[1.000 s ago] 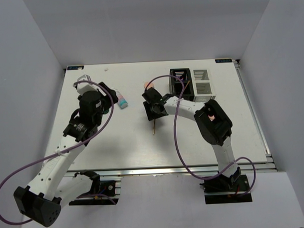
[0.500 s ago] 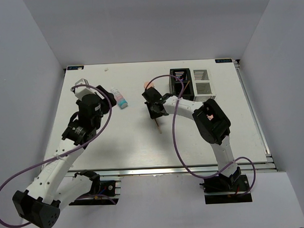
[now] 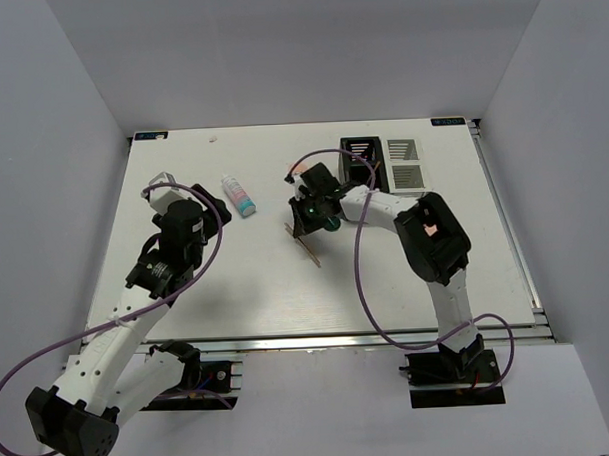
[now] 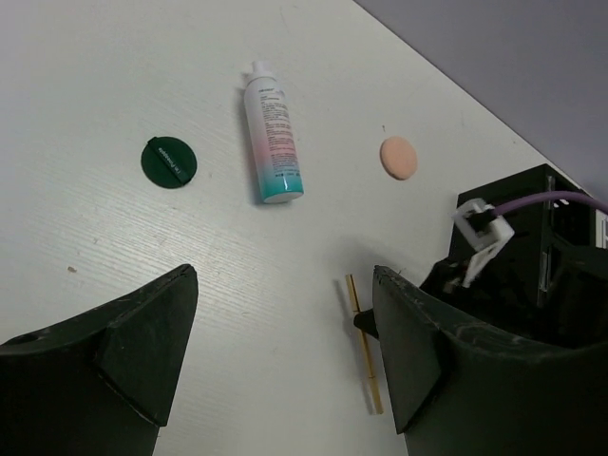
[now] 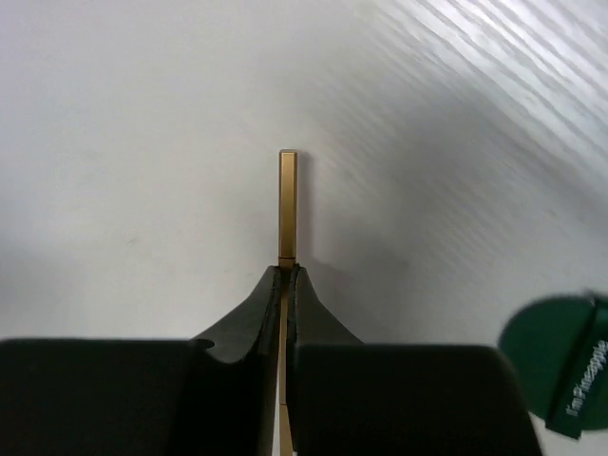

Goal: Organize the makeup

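Over the left half of the tabletop, the left gripper hangs above the surface with its two dark fingers spread wide and nothing between them. In its wrist view a dark-green disc lies flat on the white top, and just to the right of it, not touching, lies the white tube on its side, its cap end toward the far edge and its teal end toward the near edge. Further right, near the middle of the table and closer to the far edge, a peach puff lies flat by itself. Just toward the near edge from the puff, the right gripper points down at the table with its jaws pinched narrowly on a tan stick about a third of the way along. The stick juts out on both sides of the fingertips and, seen from above, slants toward the near edge. Whether either end touches the surface cannot be told. A second green disc shows at the lower right of the right wrist view, close beside the gripper. To the right, near the far edge, stand the black organizer and the white organizer, side by side and touching.
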